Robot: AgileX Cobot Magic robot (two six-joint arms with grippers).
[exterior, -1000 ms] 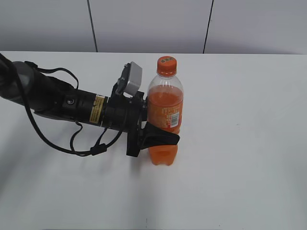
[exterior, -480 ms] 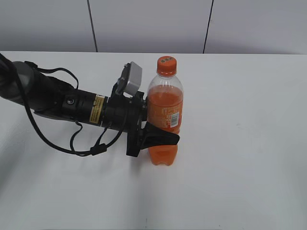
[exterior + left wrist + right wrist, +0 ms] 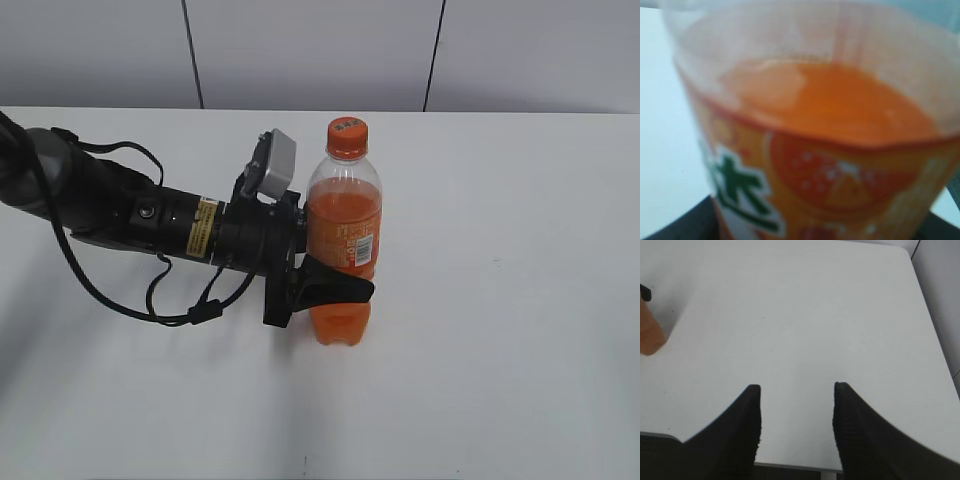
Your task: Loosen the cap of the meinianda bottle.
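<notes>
The meinianda bottle stands upright on the white table, full of orange drink, with its orange label and white barcode patch facing me. Its orange cap sits on the neck. My left gripper reaches in from the left and is shut on the bottle's lower body, one black finger across the front. In the left wrist view the bottle fills the frame, blurred. My right gripper is open and empty over bare table; it is out of the exterior view. A sliver of the bottle shows at the left edge of the right wrist view.
The white table stretches right of the bottle. Its front edge lies under my right fingers and its right edge borders a grey wall. A panelled wall stands behind. The left arm's cable loops on the table.
</notes>
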